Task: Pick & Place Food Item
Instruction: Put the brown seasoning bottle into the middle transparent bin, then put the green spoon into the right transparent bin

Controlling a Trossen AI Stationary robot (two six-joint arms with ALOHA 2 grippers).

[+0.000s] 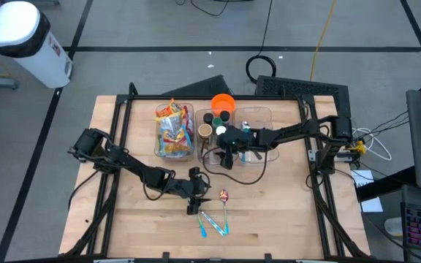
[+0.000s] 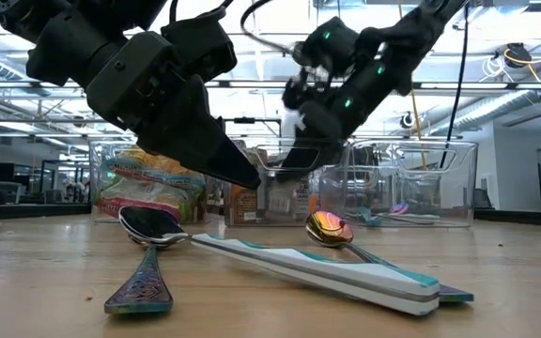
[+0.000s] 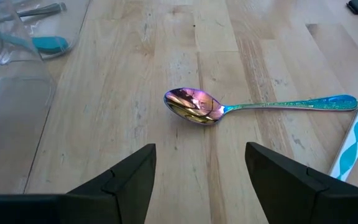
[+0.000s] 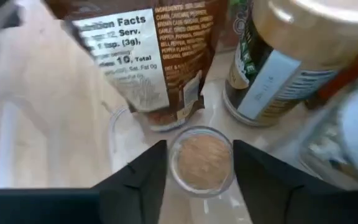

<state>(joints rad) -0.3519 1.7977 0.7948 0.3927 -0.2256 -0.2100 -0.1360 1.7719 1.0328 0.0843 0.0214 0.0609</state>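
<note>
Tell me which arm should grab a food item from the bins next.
Right. The right gripper already hangs open over the spice bin, a small jar between its fingers. The left gripper is open over the spoon.

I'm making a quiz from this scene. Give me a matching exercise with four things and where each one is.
1. iridescent spoon
2. snack bags
3. orange cup
4. small jar of powder

a. between the right gripper's open fingers
b. in the left clear bin
c. at the middle bin's far end
d. on bare table before the left gripper

Pairs: 1-d, 2-b, 3-c, 4-a
</note>
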